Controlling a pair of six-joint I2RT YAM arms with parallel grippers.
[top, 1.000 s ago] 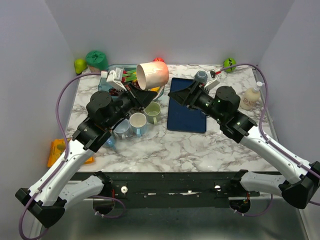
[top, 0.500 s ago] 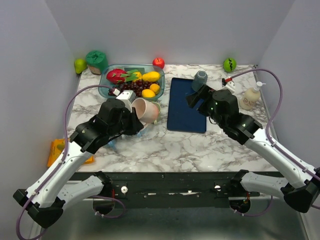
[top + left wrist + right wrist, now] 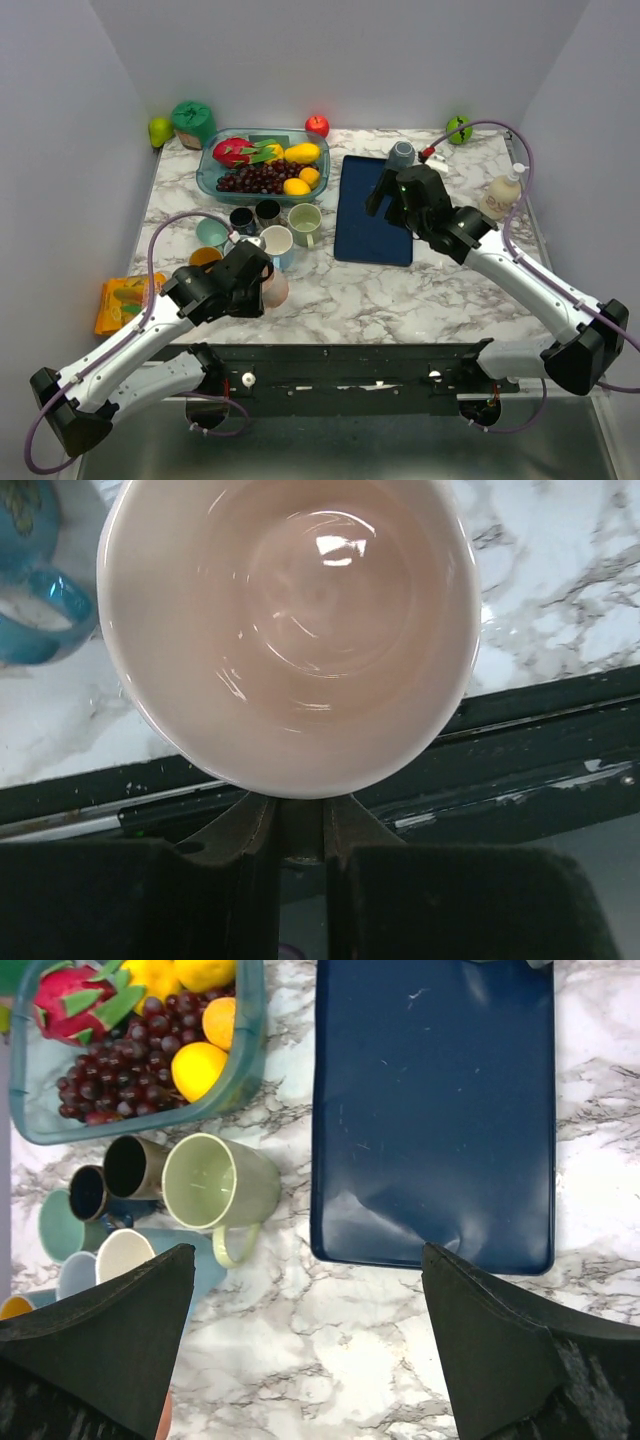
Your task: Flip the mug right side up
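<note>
Your left gripper [image 3: 300, 815] is clamped on the handle of the pink mug [image 3: 290, 630] at the near edge of the marble table [image 3: 400, 290]. Mouth toward the wrist, the flip looks nearly done; setting down and releasing remain. Your right gripper [image 3: 305, 1260] gapes wide, holding nothing.

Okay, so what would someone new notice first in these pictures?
The pink mug clamped in the left gripper at front left, its mouth filling the left wrist view. Behind it stand a cluster of mugs and a bright fruit bowl at back left. The right gripper hangs open above the blue mat.
</note>
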